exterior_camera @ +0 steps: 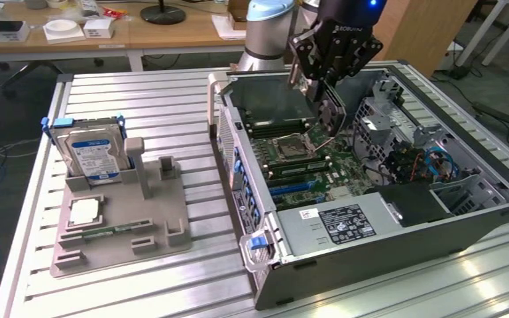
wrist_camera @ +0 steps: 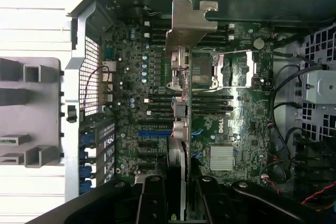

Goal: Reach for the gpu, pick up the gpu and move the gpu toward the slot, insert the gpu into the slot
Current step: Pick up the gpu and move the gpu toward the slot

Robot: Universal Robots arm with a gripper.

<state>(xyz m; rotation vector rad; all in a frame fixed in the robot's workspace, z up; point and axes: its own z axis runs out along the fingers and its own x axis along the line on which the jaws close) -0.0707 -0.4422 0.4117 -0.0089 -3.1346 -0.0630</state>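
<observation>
My gripper (exterior_camera: 325,86) hangs over the open computer case and is shut on the gpu (exterior_camera: 330,116), a thin dark card held on edge above the green motherboard (exterior_camera: 325,165). In the wrist view the gpu (wrist_camera: 181,114) appears edge-on between the black fingers (wrist_camera: 155,200), its silvery bracket (wrist_camera: 190,22) at the far end. The gripper (wrist_camera: 181,195) holds the card's near end. The slot (wrist_camera: 155,133) is a blue strip on the board, beside the card's edge line. In the exterior view the slot (exterior_camera: 294,189) lies below and nearer than the card, which is clear of the board.
The case walls (exterior_camera: 236,132) surround the board, with the power supply (exterior_camera: 343,222) at the near end, the processor socket (exterior_camera: 290,147) under the card, and cables (exterior_camera: 423,165) at the exterior view's right. A grey fixture (exterior_camera: 122,218) holds a hard drive (exterior_camera: 91,156) on the slatted table.
</observation>
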